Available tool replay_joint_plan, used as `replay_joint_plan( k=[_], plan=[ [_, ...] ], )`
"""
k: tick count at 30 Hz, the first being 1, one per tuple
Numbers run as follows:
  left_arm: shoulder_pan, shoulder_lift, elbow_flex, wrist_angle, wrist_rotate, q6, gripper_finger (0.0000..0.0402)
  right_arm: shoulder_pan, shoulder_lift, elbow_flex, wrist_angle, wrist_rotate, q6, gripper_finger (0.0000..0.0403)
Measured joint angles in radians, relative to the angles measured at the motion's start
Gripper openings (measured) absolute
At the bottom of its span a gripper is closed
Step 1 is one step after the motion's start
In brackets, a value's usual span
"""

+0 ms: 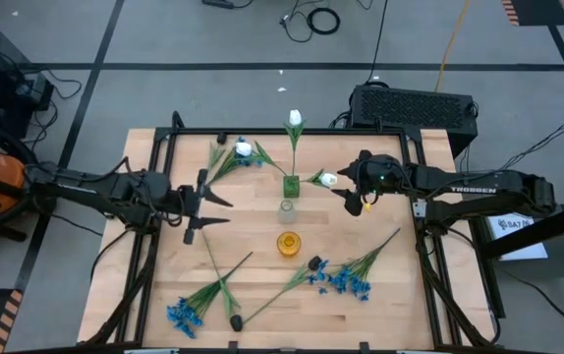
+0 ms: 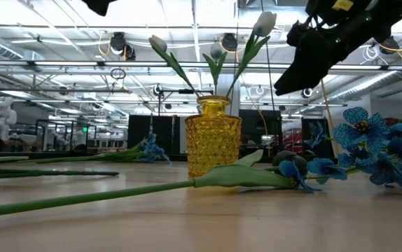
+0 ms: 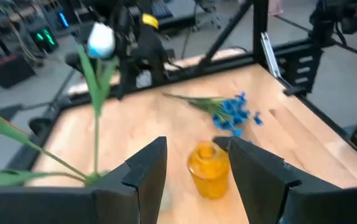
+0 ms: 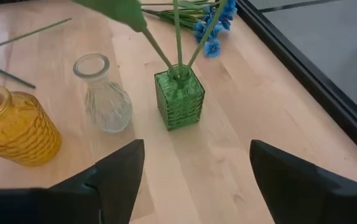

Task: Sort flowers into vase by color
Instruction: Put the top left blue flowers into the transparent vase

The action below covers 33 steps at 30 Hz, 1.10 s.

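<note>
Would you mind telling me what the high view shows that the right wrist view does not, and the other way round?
Only the high view shows both arms, the left gripper open beside the vases, the tulip heads on the stems in the green vase, and the loose flowers on the near half of the table, including a dark bud.

Only the right wrist view shows the right gripper open with nothing between its fingers, and the woven pattern on the green vase.

Both show the green vase with stems, the clear vase and the yellow vase.
</note>
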Motion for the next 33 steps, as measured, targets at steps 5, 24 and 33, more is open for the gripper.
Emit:
replay_joint_plan(
  k=[5, 24, 33],
  plan=[
    [-0.024, 0.006, 0.000, -0.076, 0.016, -0.011, 0.0180, 0.000, 0.000, 0.000, 0.000, 0.000, -0.017, 0.0268],
    [0.049, 0.069, 0.000, -0.289, -0.579, -0.069, 0.0180, 0.000, 0.000, 0.001, -0.011, 0.000, 0.017, 0.0246],
    [0.236, 0.158, -0.029, -0.290, -0.713, -0.170, 0.0180, 0.000, 0.000, 0.001, -0.012, 0.021, 0.015, 0.0246]
  ],
)
